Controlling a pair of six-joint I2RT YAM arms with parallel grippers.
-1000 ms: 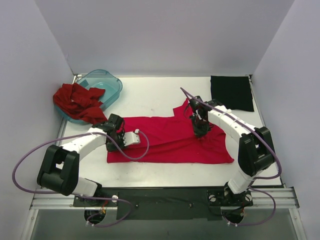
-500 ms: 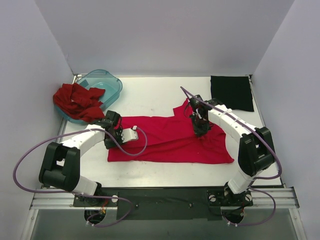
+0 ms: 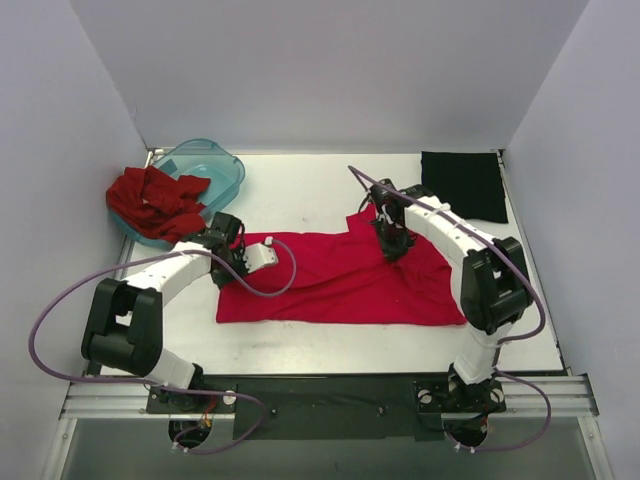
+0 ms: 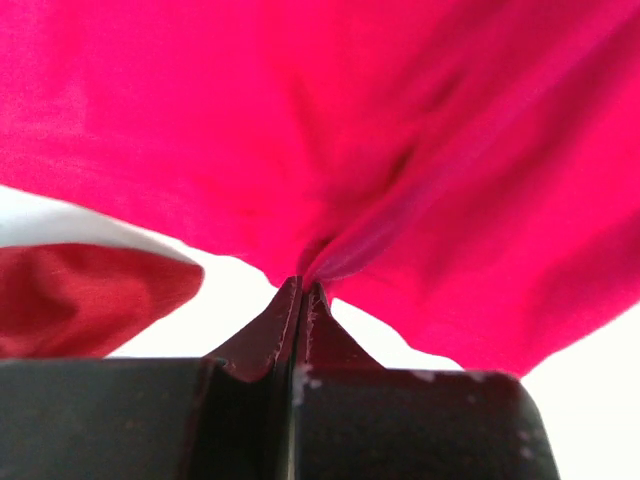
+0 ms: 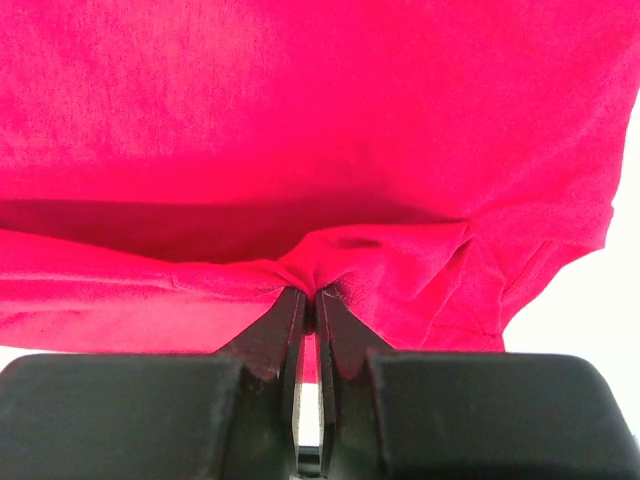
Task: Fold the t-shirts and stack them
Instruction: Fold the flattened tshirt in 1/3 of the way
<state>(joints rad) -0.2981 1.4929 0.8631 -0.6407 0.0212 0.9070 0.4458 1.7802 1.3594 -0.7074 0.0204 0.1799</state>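
The pink tee (image 3: 340,280) lies spread across the middle of the desk (image 3: 300,195), long side running left to right, with a raised flap at its far edge near the centre and its near edge fairly straight. The left tool (image 3: 236,268) is closed on the tee's left edge; in the left wrist view its tips (image 4: 302,290) meet with a pinch of pink cloth bunched between them. The right tool (image 3: 390,250) is clamped on cloth well in from the far edge, right of centre, and the right wrist view shows its tips (image 5: 308,298) closed on a small gathered fold. The red tee (image 3: 155,200) sits crumpled at the far left, draped over the near-left rim of the tub (image 3: 225,170), just beside the left tool but apart from the pink tee; a corner of it also shows in the left wrist view (image 4: 80,300). The black tee (image 3: 463,185) lies flat and folded in the far right corner, apart from the pink one. The desk is white and smooth, shut in by pale grey walls (image 3: 330,70) on the left, the far side and the right. Bare white shows between the tub and the black tee, and in a strip along the pink tee's near edge. A metal rail (image 3: 320,398) carrying both arm bases runs along the near edge, and purple cables (image 3: 45,330) loop out beside each arm.
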